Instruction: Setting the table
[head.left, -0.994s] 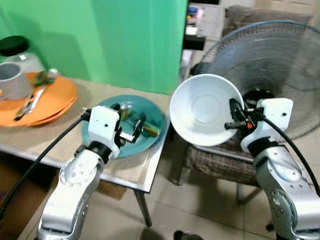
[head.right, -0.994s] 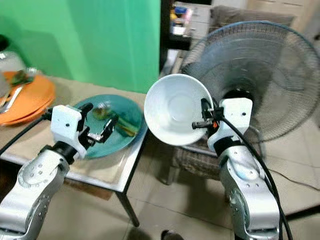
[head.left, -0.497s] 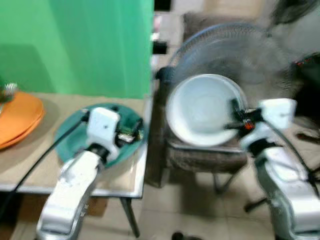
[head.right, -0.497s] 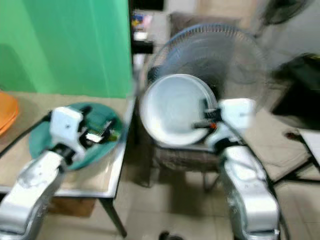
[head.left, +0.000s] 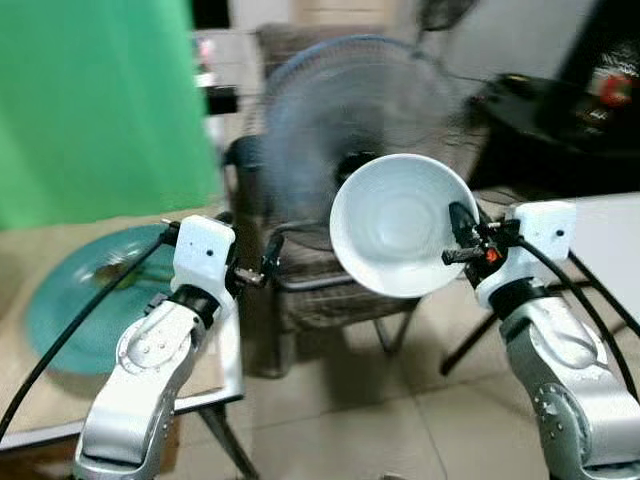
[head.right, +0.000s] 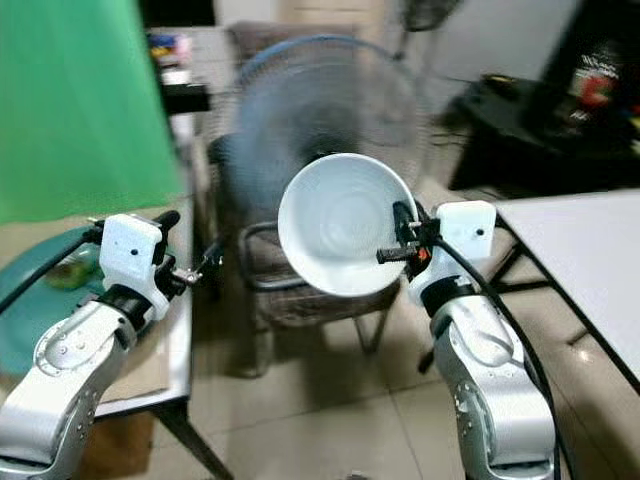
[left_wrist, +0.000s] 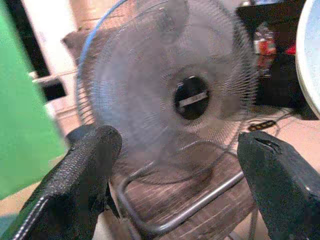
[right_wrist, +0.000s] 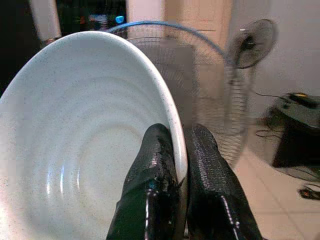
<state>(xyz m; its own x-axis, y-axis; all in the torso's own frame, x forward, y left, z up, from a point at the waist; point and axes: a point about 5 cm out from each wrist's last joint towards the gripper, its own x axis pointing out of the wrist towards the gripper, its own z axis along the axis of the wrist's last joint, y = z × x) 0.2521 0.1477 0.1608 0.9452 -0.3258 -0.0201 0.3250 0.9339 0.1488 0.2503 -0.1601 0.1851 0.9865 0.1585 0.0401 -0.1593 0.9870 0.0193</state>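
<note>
Right gripper (head.left: 462, 238) is raised in the air, fingers (right_wrist: 159, 165) pinching the rim of a white bowl (head.left: 400, 224): one finger inside the rim, the other outside. The bowl is tilted on edge with its hollow facing the camera, hanging off the fingers well clear of any worktop. Beyond the bowl stands a big fan (head.left: 360, 140) on a chair (head.left: 330, 290).

Left gripper (head.left: 252, 272) is held forward with fingers (left_wrist: 85, 165) spread wide and nothing between them. Past the fingertips, the left wrist view shows the fan grille and the chair's metal frame; the bowl's edge (left_wrist: 309, 55) cuts in at one side of that view.

Behind and beside the left arm sits a teal plate (head.left: 90, 300) on a low worktop (head.left: 60, 400), with some blurred bits on it that can't be made out. Green wall (head.left: 100, 100) rises behind that worktop. A white worktop (head.right: 580, 270) lies just beyond the right gripper's side, near the right arm but apart from the bowl. A second, smaller fan (right_wrist: 251, 42) stands further back in the right wrist view. Head views are somewhat blurred.
</note>
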